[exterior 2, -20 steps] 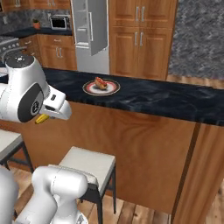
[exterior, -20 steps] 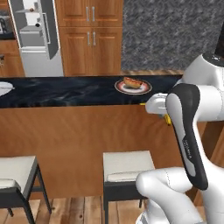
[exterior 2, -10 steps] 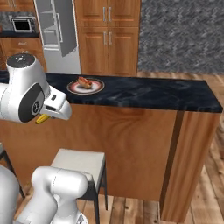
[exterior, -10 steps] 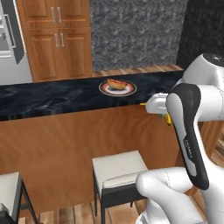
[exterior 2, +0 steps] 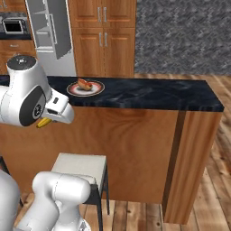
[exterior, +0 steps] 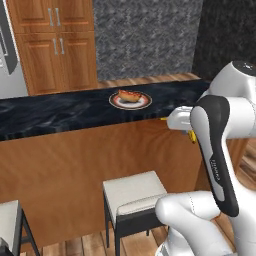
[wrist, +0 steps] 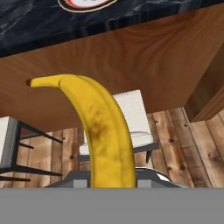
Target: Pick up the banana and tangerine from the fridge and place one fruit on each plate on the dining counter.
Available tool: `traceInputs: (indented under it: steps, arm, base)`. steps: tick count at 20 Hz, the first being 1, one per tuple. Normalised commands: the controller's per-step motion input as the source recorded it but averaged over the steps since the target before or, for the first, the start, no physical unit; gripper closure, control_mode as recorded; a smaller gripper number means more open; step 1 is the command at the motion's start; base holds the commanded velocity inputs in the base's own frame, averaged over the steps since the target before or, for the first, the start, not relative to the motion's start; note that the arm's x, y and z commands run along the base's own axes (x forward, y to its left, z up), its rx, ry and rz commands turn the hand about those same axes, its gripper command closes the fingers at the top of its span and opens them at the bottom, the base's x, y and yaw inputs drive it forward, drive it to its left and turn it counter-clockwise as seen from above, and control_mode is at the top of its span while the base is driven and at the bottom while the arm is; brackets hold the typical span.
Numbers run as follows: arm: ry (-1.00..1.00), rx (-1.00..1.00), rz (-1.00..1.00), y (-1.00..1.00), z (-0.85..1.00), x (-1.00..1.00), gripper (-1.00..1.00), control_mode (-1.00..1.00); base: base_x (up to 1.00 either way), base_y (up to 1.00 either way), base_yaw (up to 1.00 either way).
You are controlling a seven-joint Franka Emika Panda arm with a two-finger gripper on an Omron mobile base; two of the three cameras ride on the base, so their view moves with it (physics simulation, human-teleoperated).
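One thing matters for your next move: the plate (exterior: 130,100) sits above the banana (wrist: 101,131), not level with it. Your gripper (exterior 2: 46,121) is clamped on the banana and hangs in front of the wood face of the dining counter (exterior 2: 149,94), below the dark surface. In the hand view the banana's long axis runs from the gripper at 6 o'clock up and curves off toward 10 o'clock, and the plate rim (wrist: 85,5) peeks in at 12 o'clock over the surface edge. From the right base view the plate (exterior 2: 85,87) is up at about 1 o'clock from the gripper. That plate already seems to have some food on it, can't tell what. I'd say you need to lift clear of the edge first, then reach forward over it
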Motion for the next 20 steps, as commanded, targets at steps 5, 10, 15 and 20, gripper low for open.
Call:
traceInputs:
  steps: [5,10,15,20]
  arm:
    - [0.00,0.00,0.00,0.00,0.00,0.00,1.00,1.00]
    - [-0.05,-0.01,0.02,0.00,0.01,0.15,1.00,-1.00]
    - [-0.32,-0.09,0.18,0.00,0.21,0.46,1.00,-1.00]
    - [-0.17,-0.12,0.27,0.00,0.37,0.91,1.00,-1.00]
  base:
    - [0.00,0.00,0.00]
    - [0.00,0.00,0.00]
    - [0.00,0.00,0.00]
    - [0.00,0.00,0.00]
